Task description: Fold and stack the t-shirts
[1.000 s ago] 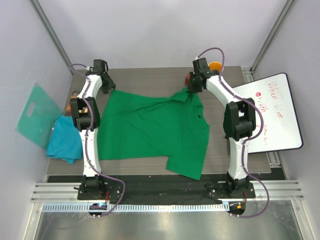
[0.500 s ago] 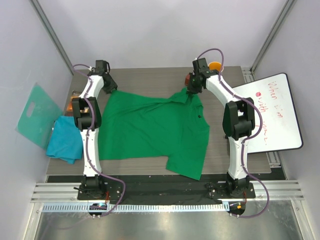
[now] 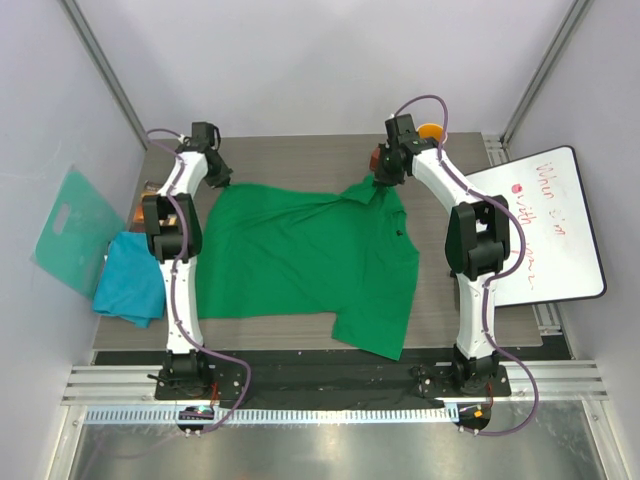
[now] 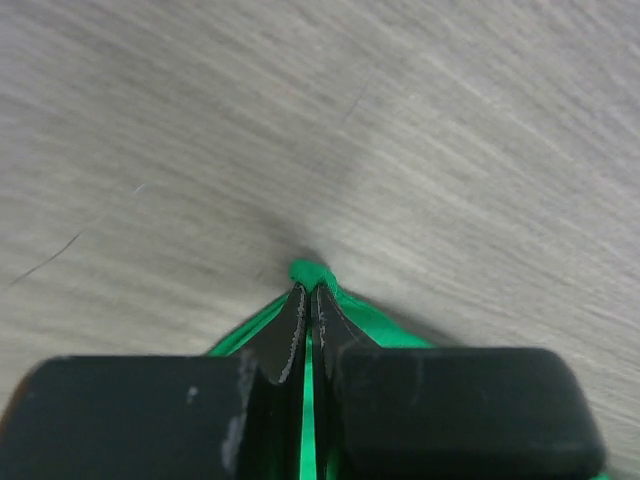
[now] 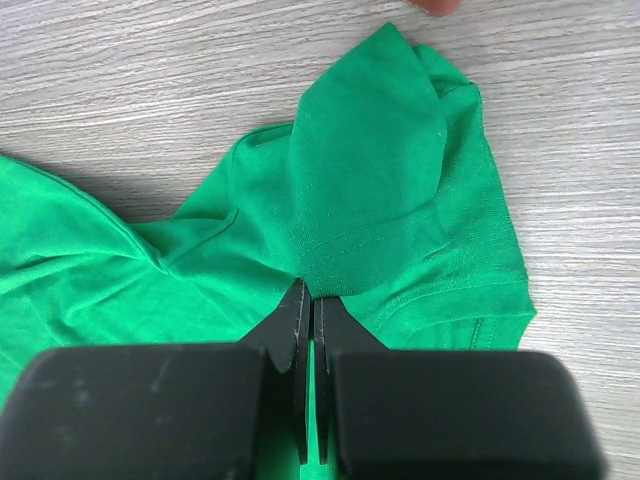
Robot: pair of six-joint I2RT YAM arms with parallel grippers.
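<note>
Green t-shirt (image 3: 300, 260) in both outstretched arms' jaws.

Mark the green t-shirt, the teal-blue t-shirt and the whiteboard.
green t-shirt (image 3: 300, 255): top view, middle of its body.
teal-blue t-shirt (image 3: 130, 285): top view, centre of the bundle.
whiteboard (image 3: 575, 262): top view, blank lower area.

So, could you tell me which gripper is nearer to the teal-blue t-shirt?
Left. The left gripper, shut on a far corner of the green t-shirt, is beyond the teal-blue t-shirt, slightly right; the right gripper, shut on the green sleeve, is across the table.
</note>
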